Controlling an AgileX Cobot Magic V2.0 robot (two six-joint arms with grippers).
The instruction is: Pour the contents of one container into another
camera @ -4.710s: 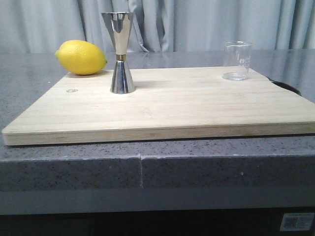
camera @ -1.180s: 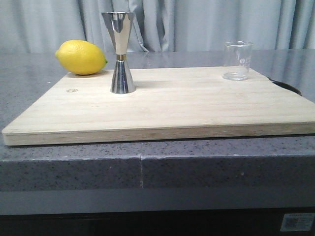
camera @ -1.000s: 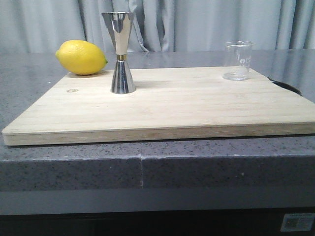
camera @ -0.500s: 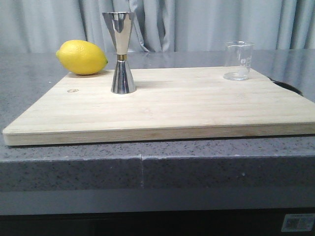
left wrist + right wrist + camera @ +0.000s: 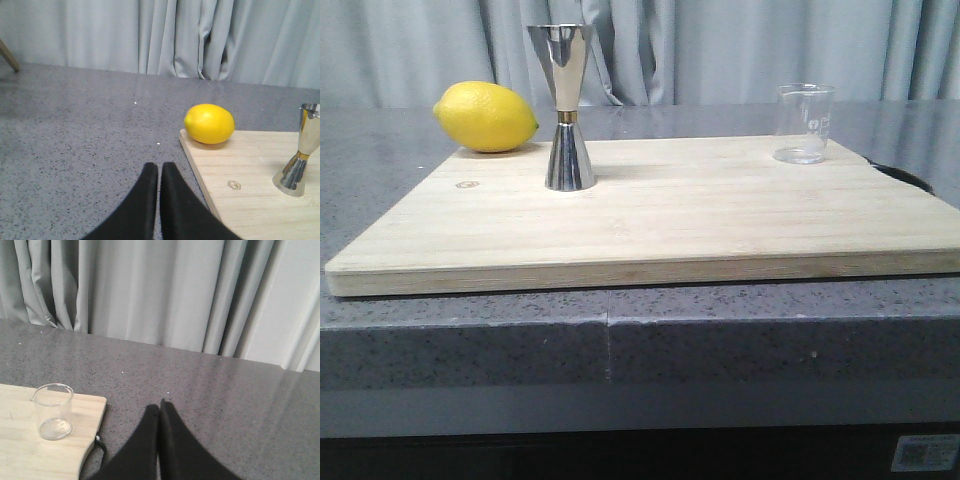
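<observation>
The clear glass beaker stands upright at the far right corner of the wooden board; it also shows as the beaker in the right wrist view. The steel hourglass jigger with its gold waist band stands upright on the board's left half, and the jigger appears at the edge of the left wrist view. My left gripper is shut and empty over the grey counter, left of the board. My right gripper is shut and empty over the counter, right of the beaker. Neither arm shows in the front view.
A yellow lemon lies at the board's far left corner, behind and left of the jigger; the lemon also shows in the left wrist view. A black handle loop sticks out at the board's right edge. Grey curtains hang behind the counter.
</observation>
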